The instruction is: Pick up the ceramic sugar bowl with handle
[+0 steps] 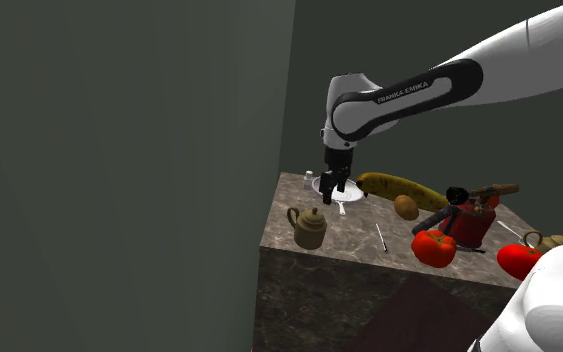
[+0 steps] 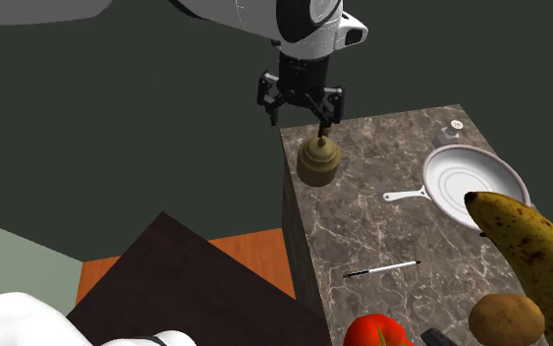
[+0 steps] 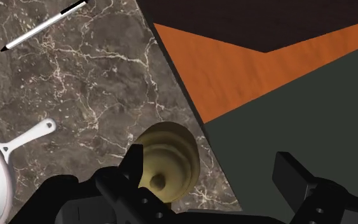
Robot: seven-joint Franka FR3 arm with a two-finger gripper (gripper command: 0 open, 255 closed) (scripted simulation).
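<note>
Marbled counter (image 2: 362, 221) w/ white pan (image 2: 461, 169), banana (image 2: 520, 246), potato (image 2: 505, 317), tomato (image 2: 377, 332), pen (image 2: 382, 268).

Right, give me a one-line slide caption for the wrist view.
Open claw hovers above the tan lidded sugar bowl at the edge of the marble counter.

One banana (image 1: 399, 187), one potato (image 1: 406, 207), one white pan (image 2: 475, 182).

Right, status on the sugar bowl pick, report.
Gripper open over the sugar bowl, not gripping. Bowl upright near counter edge, nearer one finger. Frying pan and pen stand clear.
</note>
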